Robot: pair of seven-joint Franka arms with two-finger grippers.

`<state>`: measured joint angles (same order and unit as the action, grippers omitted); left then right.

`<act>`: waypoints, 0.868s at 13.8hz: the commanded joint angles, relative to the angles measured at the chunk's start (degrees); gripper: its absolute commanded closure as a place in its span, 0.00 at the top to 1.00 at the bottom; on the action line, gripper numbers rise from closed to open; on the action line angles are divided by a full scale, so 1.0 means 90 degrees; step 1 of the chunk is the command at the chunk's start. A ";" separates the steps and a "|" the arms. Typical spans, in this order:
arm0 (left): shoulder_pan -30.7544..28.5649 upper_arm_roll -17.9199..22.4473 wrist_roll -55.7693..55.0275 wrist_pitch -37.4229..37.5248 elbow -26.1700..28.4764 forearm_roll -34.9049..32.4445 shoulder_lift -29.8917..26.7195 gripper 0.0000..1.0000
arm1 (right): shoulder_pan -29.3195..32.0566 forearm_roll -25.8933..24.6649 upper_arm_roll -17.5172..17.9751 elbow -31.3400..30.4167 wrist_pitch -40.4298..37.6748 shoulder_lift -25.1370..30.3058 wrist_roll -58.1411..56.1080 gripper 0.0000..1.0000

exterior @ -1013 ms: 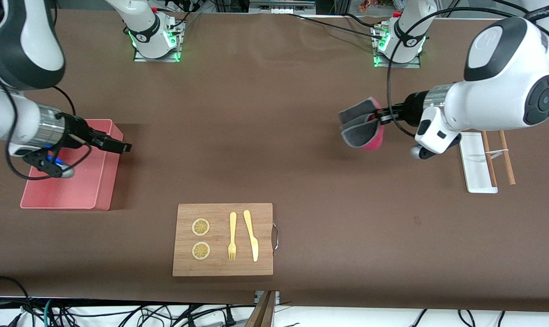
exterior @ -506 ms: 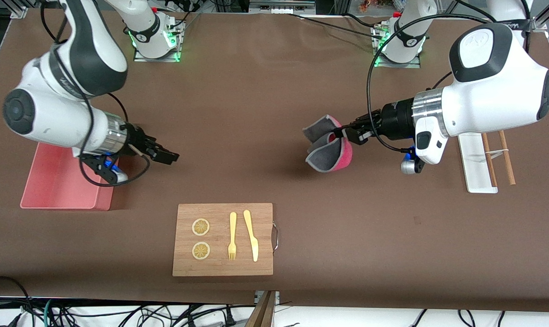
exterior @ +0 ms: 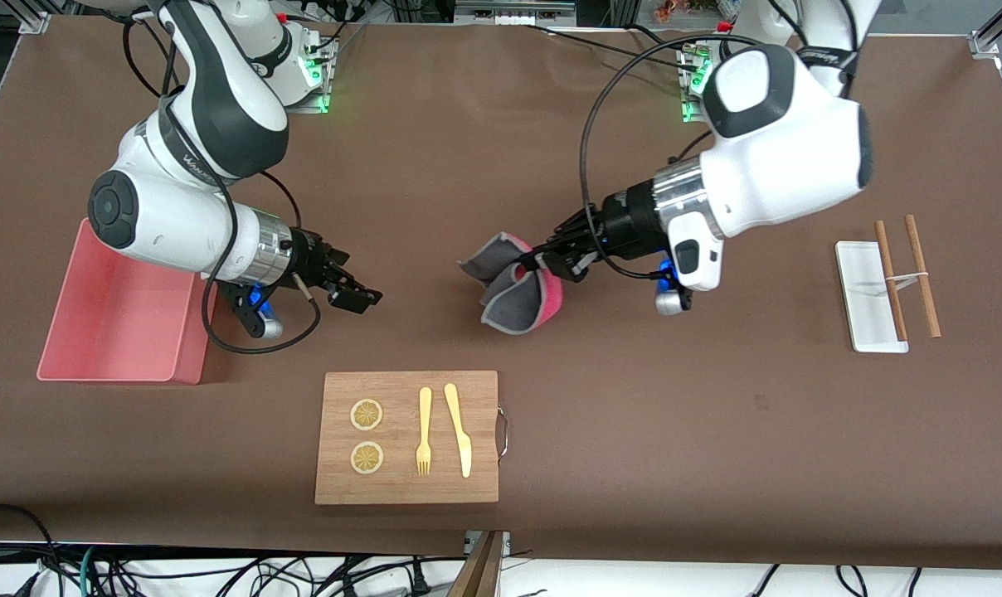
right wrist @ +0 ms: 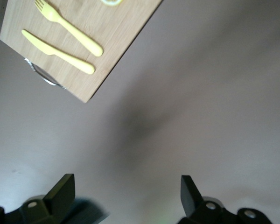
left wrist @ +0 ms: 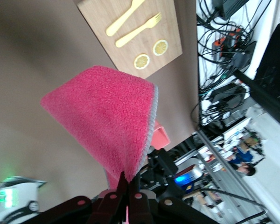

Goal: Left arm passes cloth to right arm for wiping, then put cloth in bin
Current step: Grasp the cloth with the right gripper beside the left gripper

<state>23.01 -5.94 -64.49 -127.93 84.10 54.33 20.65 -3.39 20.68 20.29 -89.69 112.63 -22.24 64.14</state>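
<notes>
The cloth (exterior: 513, 286), magenta-red on one face and dark grey on the other, hangs folded from my left gripper (exterior: 542, 264), which is shut on one corner over the middle of the table. In the left wrist view the cloth (left wrist: 107, 107) shows its magenta face above the closed left gripper (left wrist: 128, 179). My right gripper (exterior: 360, 297) is open and empty, over the table between the pink bin (exterior: 119, 307) and the cloth, a short gap from the cloth. In the right wrist view my right gripper (right wrist: 126, 191) stands wide open over bare table.
A wooden cutting board (exterior: 407, 437) with a yellow fork, a knife and two lemon slices lies nearer the front camera. A small white tray (exterior: 870, 296) with chopsticks (exterior: 907, 274) lies at the left arm's end. The board also shows in the right wrist view (right wrist: 84, 37).
My left gripper has carried the cloth from the left arm's end toward the table's middle. My right gripper has moved off the bin toward the cloth, still open.
</notes>
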 commanded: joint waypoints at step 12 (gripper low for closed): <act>0.0470 0.0084 -0.0666 -0.1059 -0.0214 0.0507 0.0410 0.00 | -0.0023 0.1608 0.0323 -0.0562 0.1069 -0.0087 0.1516 1.00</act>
<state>26.33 -5.88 -69.78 -137.11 83.73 57.54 23.62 -3.87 33.22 22.57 -94.13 120.36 -22.93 76.65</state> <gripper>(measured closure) 0.974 0.000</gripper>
